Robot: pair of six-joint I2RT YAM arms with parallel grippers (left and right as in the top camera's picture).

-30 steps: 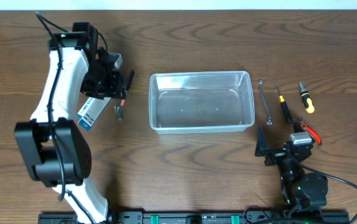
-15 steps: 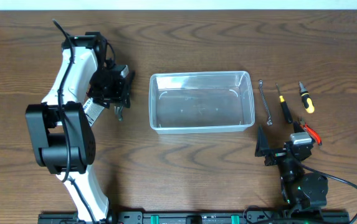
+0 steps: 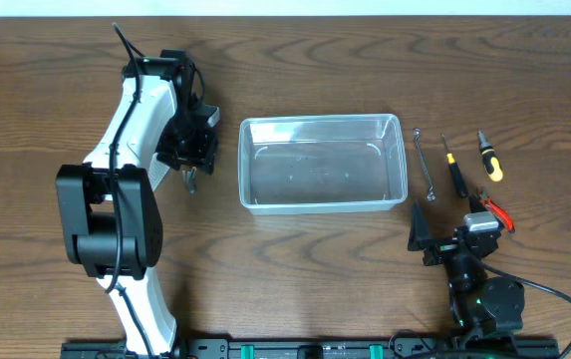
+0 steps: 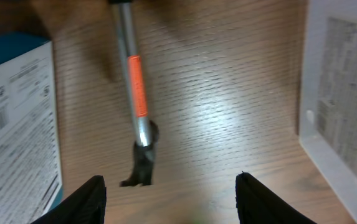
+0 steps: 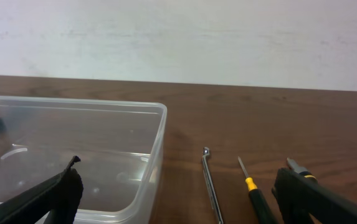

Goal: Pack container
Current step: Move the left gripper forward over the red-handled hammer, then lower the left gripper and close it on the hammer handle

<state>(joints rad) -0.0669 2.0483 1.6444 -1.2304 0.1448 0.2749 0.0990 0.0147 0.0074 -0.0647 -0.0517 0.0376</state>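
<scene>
The container (image 3: 322, 197) is a clear plastic tub at mid table and holds nothing I can see. It also shows in the left wrist view (image 4: 343, 106) and the right wrist view (image 5: 72, 158). A small hammer (image 4: 138, 106) with a silver shaft, an orange label and a dark head lies left of the tub; its head shows in the overhead view (image 3: 190, 180). My left gripper (image 4: 172, 198) is open and empty just above the hammer's head, and it shows in the overhead view (image 3: 193, 152). My right gripper (image 5: 184, 202) is open and empty, raised at the front right (image 3: 454, 221).
A blue-and-white cardboard box (image 4: 13, 130) lies left of the hammer. Right of the tub lie a wrench (image 3: 425, 163), a black-and-yellow screwdriver (image 3: 454, 172), a second screwdriver (image 3: 490, 157) and red-handled pliers (image 3: 497, 211). The wrench (image 5: 212, 183) and screwdriver (image 5: 256, 194) lie ahead of the right gripper.
My left arm has come down closer to the hammer. The right arm has not moved.
</scene>
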